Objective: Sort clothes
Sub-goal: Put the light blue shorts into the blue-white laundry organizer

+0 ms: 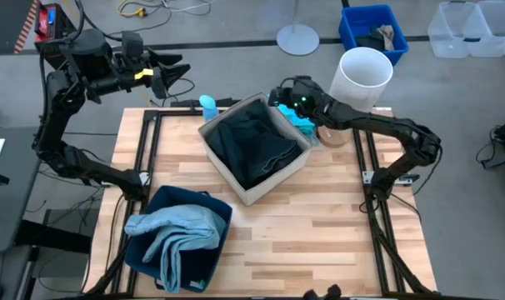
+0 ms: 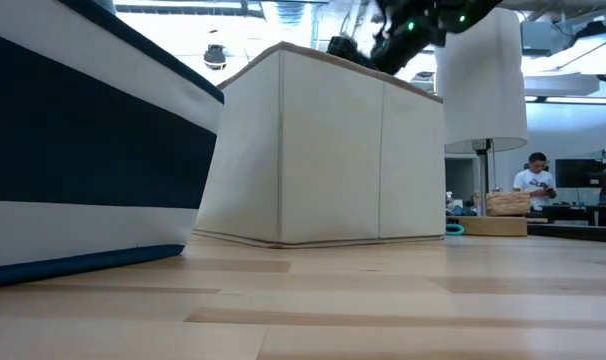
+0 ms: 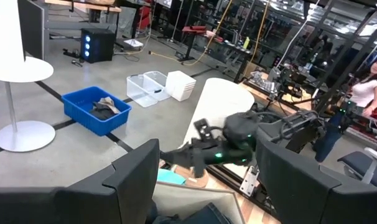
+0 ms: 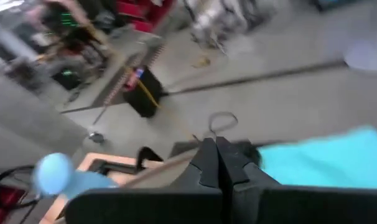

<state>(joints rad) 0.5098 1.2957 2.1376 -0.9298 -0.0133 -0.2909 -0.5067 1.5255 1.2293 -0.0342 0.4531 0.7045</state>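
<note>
The beige fabric box [image 1: 296,167] stands mid-table and holds the dark garments [image 1: 248,142]. The navy fabric box [image 1: 204,267] stands at the near left, with the pale blue garment [image 1: 177,233] draped over it. The turquoise garment [image 1: 304,125] lies on the table beside the beige box's far right corner; it also shows in the right wrist view [image 4: 325,165]. My right gripper [image 1: 281,93] is shut and hovers over that corner, next to the turquoise garment [image 4: 216,149]. My left gripper [image 1: 171,75] is open and empty, raised beyond the table's far left edge [image 3: 207,180].
A white cylindrical bin [image 1: 365,75] stands at the table's far right, with a small round basket [image 1: 332,133] below it. A pale blue object [image 1: 208,105] sits at the far edge. A blue crate [image 1: 373,29] is on the floor. Bare wood lies at the near right.
</note>
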